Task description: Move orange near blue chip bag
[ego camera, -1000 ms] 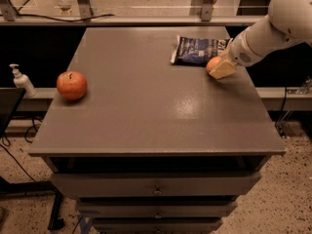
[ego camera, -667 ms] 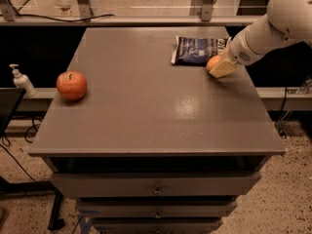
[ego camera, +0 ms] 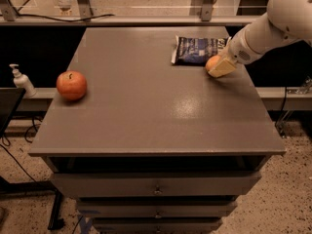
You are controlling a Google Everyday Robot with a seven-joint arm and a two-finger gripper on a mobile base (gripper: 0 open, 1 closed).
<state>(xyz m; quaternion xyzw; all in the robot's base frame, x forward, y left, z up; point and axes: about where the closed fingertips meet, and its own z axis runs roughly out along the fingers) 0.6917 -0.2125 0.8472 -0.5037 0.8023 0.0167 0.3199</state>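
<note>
The orange [ego camera: 212, 62] is a small yellow-orange fruit at the table's far right, resting at the tan fingers of my gripper [ego camera: 218, 66]. It sits just in front of the blue chip bag [ego camera: 197, 49], a flat navy bag with white lettering lying at the far right of the table. The gripper is opening at the orange, low at the table surface, and its fingers cover the fruit's right side. My white arm [ego camera: 273, 23] reaches in from the upper right.
A red apple [ego camera: 71, 85] with a stem sits near the left edge of the grey table [ego camera: 151, 106]. Drawers run below the front edge. A white pump bottle [ego camera: 20, 80] stands on a ledge at the left.
</note>
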